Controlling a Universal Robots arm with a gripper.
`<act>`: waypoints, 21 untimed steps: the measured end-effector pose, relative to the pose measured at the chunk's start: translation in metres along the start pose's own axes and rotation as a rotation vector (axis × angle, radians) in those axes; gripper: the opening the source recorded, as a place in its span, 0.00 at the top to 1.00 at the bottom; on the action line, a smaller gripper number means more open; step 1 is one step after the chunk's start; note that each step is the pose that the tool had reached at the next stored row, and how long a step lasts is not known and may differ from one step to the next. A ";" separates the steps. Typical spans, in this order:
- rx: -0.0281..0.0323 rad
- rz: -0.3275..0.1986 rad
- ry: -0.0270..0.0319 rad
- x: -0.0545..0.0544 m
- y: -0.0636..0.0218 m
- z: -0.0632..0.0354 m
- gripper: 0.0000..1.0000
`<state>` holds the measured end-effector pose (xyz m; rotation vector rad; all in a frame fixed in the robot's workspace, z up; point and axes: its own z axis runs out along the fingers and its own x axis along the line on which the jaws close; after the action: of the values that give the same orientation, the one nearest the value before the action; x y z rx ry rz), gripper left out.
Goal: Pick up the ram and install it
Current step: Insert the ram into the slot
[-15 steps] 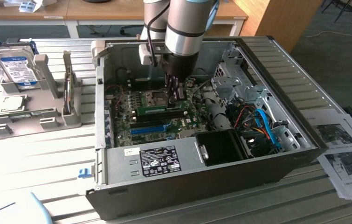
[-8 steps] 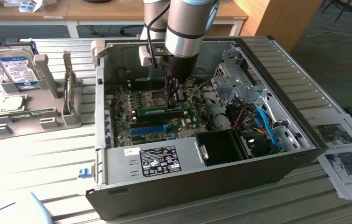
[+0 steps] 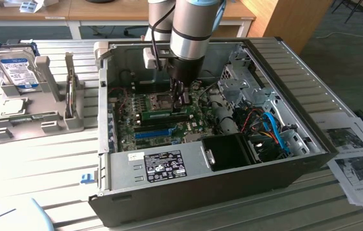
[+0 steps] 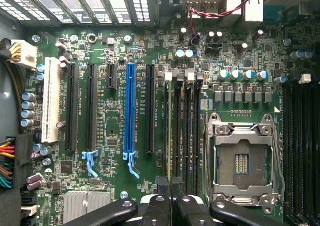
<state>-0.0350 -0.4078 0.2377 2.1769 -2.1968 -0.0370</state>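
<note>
The ram, a thin green stick with a white label, stands on edge in a memory slot on the motherboard inside the open computer case. My gripper is at the ram's end toward the exterior view's right. In the wrist view my gripper is closed on the ram, its black fingers close together with the ram's thin edge between them. They sit over the row of dark memory slots, between the blue slot and the CPU socket.
The case walls surround the arm, with a drive cage, cables and a power supply close by. A grey rack at the exterior view's left holds a hard drive. Papers lie at the right.
</note>
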 end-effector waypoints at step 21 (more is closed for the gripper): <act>0.0009 0.000 0.0001 0.000 0.0017 0.0048 0.89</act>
<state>-0.0370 -0.4081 0.2330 2.1773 -2.1972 -0.0359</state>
